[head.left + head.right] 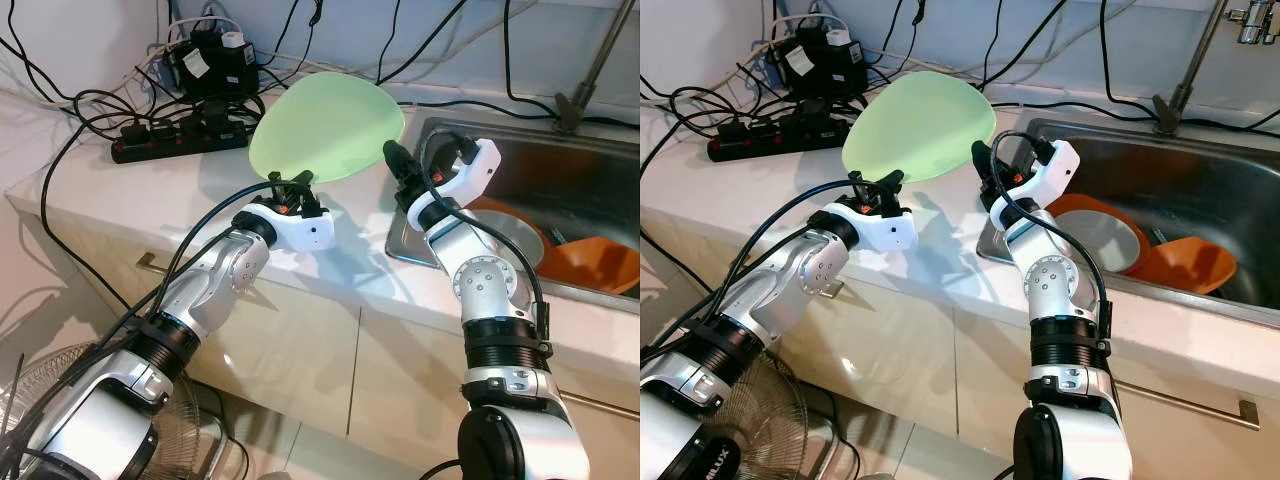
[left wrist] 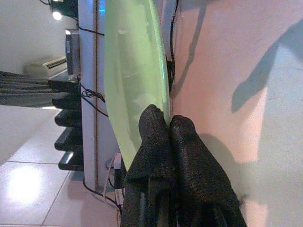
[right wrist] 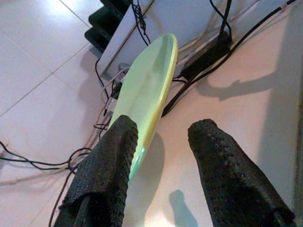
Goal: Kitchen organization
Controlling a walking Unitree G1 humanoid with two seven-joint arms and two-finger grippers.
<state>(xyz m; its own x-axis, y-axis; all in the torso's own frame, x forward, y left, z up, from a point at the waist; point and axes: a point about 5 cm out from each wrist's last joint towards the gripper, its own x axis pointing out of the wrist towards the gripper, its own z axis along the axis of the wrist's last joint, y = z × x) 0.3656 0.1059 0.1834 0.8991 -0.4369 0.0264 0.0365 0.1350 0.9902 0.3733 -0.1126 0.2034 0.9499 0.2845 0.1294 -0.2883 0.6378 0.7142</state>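
Note:
A pale green plate is held tilted in the air above the white counter, left of the sink. My left gripper is shut on the plate's near rim; in the left wrist view the plate stands edge-on above the pinched fingertips. My right gripper is open at the plate's right edge, between plate and sink. In the right wrist view one finger lies against the plate rim and the other stands apart.
A steel sink at the right holds an orange bowl and a grey plate. A black power strip with chargers and tangled cables sits at the counter's back left. A fan stands on the floor.

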